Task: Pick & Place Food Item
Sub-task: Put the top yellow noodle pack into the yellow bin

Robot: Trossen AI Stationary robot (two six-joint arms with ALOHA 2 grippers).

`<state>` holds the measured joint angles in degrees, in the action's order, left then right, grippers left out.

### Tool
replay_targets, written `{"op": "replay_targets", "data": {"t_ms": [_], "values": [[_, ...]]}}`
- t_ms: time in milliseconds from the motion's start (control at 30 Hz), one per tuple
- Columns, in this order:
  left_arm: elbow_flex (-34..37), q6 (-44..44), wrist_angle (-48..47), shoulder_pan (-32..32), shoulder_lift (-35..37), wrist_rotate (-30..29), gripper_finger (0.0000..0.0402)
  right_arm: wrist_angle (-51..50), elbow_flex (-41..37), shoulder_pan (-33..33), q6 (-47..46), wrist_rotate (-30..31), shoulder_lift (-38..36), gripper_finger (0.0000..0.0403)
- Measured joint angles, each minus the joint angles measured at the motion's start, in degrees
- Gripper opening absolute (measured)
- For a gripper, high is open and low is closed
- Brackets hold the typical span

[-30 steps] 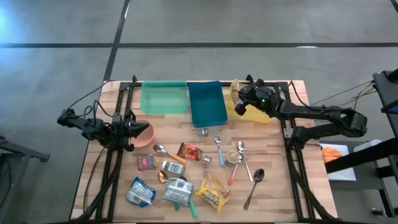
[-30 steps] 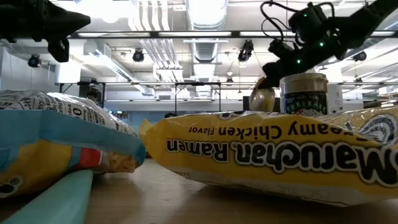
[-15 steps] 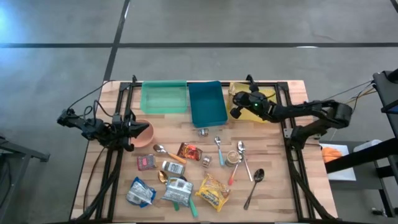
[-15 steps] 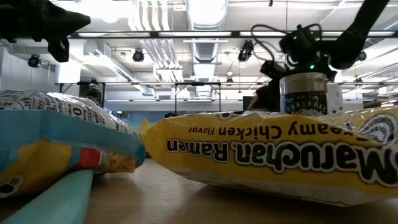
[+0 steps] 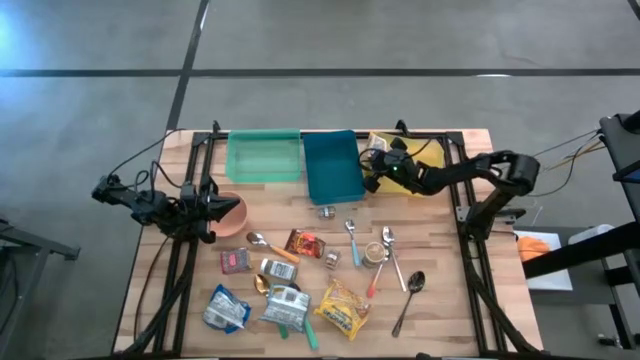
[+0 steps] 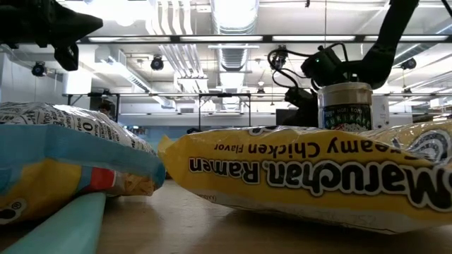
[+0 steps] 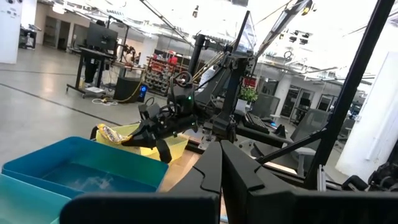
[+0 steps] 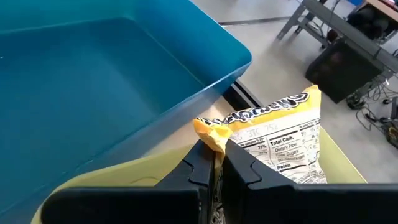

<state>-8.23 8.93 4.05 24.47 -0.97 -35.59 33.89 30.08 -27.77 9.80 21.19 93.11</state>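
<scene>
We see the wooden worktop [image 5: 440, 250] carrying three bins along its far edge: a green bin [image 5: 263, 157], a blue bin [image 5: 332, 166] and a yellow bin [image 5: 425, 187], side by side.

Right arm reaches in from the right side, its right pincer [image 5: 375, 160] low over the yellow bin's edge next to the blue bin. In the right wrist view the fingers are clenched on the corner of a yellow noodle packet [image 8: 273, 134]; the packet hangs over the yellow bin, just beside the blue bin's wall.

Left arm sits at the worktop's left edge; left pincer [image 5: 232, 211] is closed with nothing in it, just above a pink bowl [image 5: 229, 221].

Loose items are spread over the near half: a second yellow ramen packet [image 5: 342, 307], a blue-and-white snack bag [image 5: 225, 309], a red packet [image 5: 304, 243], a small jar [image 5: 374, 254] and several spoons, one black spoon [image 5: 409, 298] nearest the right side.

Low view: ramen packet fills the foreground, the jar behind it, right arm above.
</scene>
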Motion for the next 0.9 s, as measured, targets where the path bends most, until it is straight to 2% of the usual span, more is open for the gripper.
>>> {"op": "replay_targets", "data": {"t_ms": [300, 733, 800, 900], "values": [[0.0, -0.15, -0.03, 0.0, 0.0, 0.0, 0.0002, -0.92, -1.63, 0.0, -3.85, -0.22, -3.67, 0.0008], [0.0, -0.15, -0.01, -0.01, 0.0, 0.0, 0.0002, -1.09, -1.65, 0.0, -9.57, -1.32, -3.7, 0.0009], [0.0, -0.15, -0.01, 0.0, 0.0, 0.0, 0.0002, -1.09, -1.63, -0.05, -11.32, -3.05, -3.73, 0.0018], [0.0, -0.15, -0.01, 0.0, 0.0, 0.0, 0.0002, -1.09, -1.63, -0.01, -13.68, -3.75, -3.77, 0.0054]]}}
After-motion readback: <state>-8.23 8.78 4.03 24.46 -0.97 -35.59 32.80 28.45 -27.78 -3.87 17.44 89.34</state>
